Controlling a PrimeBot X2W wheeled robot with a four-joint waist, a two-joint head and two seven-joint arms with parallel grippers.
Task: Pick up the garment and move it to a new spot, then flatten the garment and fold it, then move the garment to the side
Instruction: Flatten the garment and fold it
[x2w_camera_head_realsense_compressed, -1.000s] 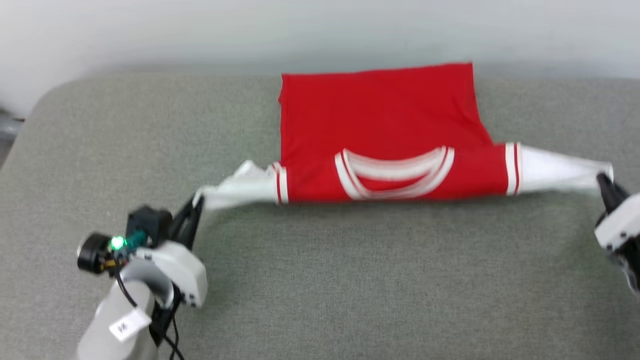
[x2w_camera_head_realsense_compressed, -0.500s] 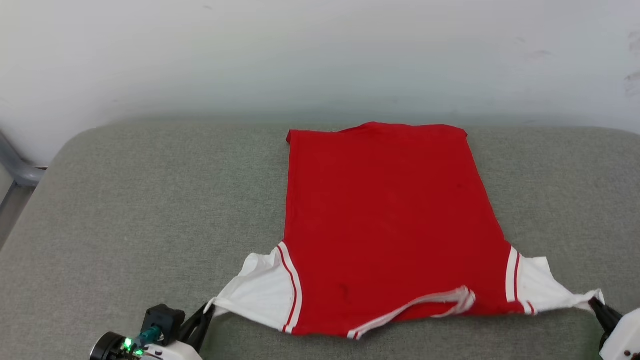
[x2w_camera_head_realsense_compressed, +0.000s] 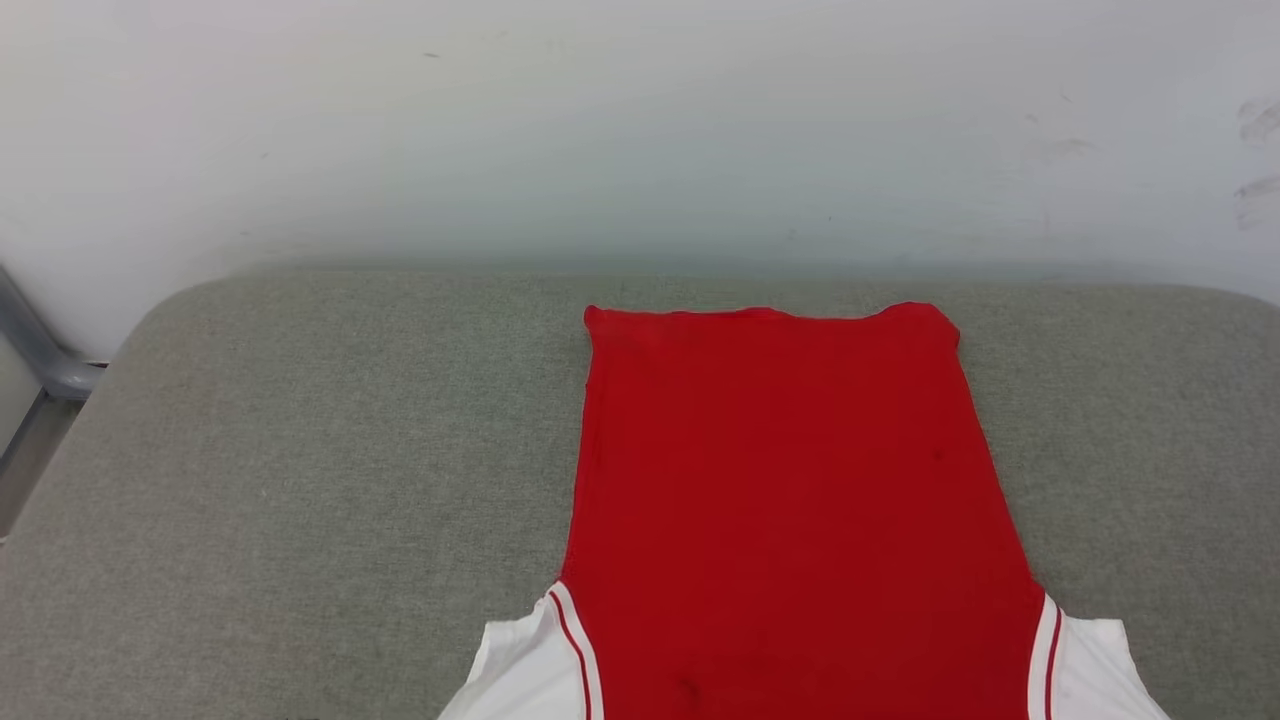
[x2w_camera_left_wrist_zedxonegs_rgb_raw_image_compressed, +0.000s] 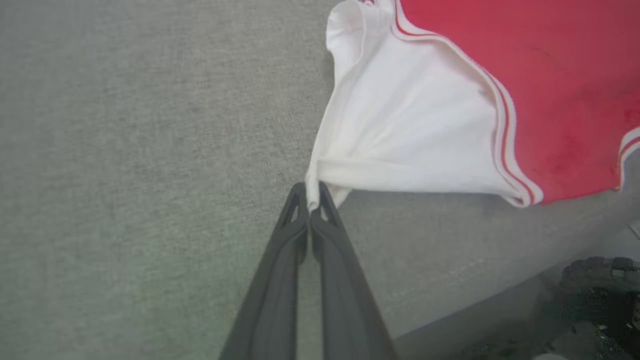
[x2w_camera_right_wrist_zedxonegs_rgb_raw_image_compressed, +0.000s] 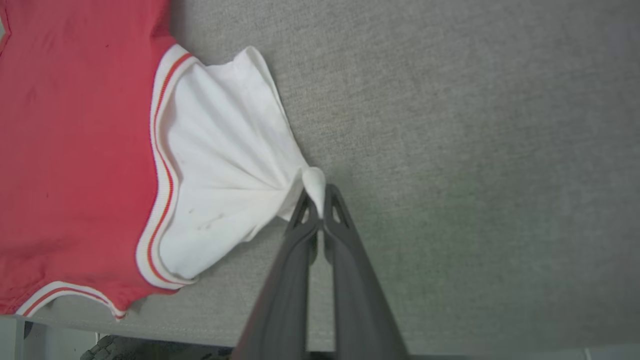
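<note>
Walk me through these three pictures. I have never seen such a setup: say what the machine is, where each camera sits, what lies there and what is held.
It is a two-armed robot. The wide picture comes from a camera on its head, looking down at a red garment spread on a grey padded surface. The other two come from cameras on its wrists, each looking along two dark fingers. The left gripper is shut on the tip of one white sleeve; the right gripper is shut on the other sleeve.

Both jaws: long dk-grey fingers (x2w_camera_left_wrist_zedxonegs_rgb_raw_image_compressed: 272, 300) w/ triangular tip cutouts.
</note>
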